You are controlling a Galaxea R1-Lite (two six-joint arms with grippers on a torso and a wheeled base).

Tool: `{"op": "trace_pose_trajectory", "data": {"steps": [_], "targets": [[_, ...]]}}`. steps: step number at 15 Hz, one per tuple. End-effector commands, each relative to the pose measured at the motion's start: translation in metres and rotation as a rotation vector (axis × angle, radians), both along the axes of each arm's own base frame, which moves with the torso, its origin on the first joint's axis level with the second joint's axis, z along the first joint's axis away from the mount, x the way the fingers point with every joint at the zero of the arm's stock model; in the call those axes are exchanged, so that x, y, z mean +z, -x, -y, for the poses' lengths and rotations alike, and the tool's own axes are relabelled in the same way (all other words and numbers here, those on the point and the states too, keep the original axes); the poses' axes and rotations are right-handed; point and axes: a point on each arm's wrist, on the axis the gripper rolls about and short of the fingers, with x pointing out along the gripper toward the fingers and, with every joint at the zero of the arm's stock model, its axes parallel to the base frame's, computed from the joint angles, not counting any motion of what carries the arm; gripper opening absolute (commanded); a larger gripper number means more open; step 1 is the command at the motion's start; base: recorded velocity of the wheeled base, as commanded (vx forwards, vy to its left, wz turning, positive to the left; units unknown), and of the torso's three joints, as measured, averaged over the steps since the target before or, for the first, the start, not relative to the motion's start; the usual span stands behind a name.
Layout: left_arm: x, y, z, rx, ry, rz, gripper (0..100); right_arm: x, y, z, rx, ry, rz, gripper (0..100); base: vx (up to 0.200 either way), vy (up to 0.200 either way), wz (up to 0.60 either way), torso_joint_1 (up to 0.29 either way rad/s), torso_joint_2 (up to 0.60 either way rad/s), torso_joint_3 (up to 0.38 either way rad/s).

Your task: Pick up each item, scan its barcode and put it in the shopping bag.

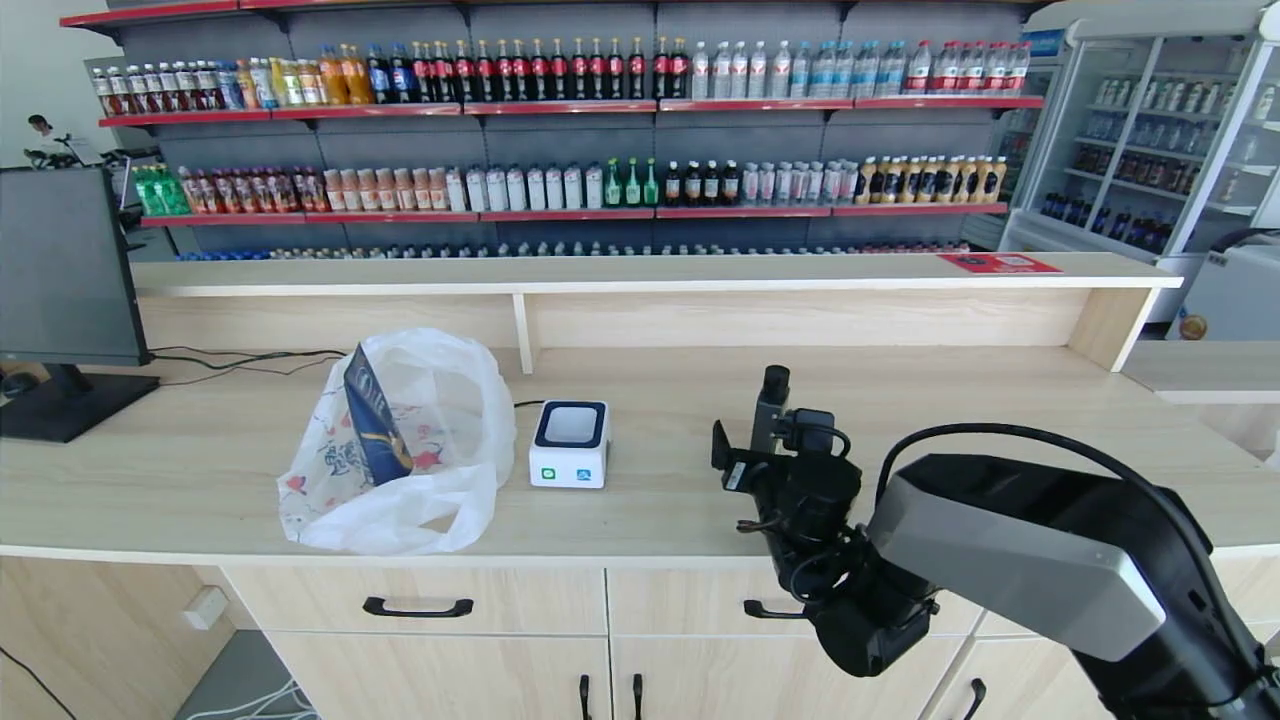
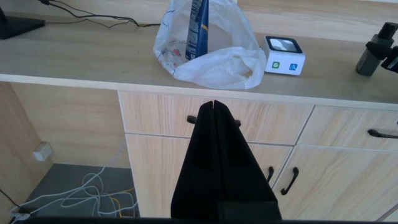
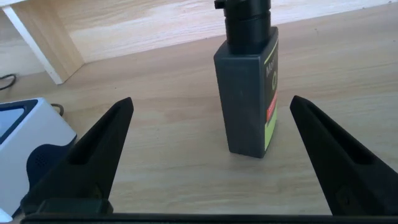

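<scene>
A dark rectangular bottle with a black cap stands upright on the wooden counter, right of centre. My right gripper is open at counter height; the bottle stands just beyond its fingertips, in line with the gap of the right gripper. A white plastic shopping bag sits left of centre with a blue snack packet upright inside it. Beside the bag is a white scanner box. My left gripper is shut and empty, low in front of the drawers, below the bag and scanner.
A monitor on its stand occupies the counter's left end, with cables running behind the bag. A raised shelf borders the back of the counter. Drawers lie below the front edge. Drink shelves stand far behind.
</scene>
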Motion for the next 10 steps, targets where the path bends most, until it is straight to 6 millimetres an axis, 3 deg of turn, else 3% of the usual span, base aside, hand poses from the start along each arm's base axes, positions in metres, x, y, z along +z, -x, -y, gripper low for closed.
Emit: {"op": "trace_pose_trajectory", "data": {"steps": [1, 3, 10], "targets": [[0.0, 0.0, 0.0, 0.0, 0.0, 0.001, 0, -0.016, -0.006, 0.001, -0.018, 0.008, -0.017, 100, 0.0, 0.0, 0.0, 0.0, 0.0, 0.0], [0.0, 0.0, 0.0, 0.0, 0.002, 0.0, 0, -0.026, -0.013, 0.002, -0.026, 0.008, -0.017, 100, 0.0, 0.0, 0.0, 0.0, 0.0, 0.0], [0.0, 0.0, 0.0, 0.0, 0.002, 0.0, 0, -0.027, -0.024, 0.013, -0.025, 0.02, -0.005, 100, 0.0, 0.0, 0.0, 0.0, 0.0, 0.0]]}}
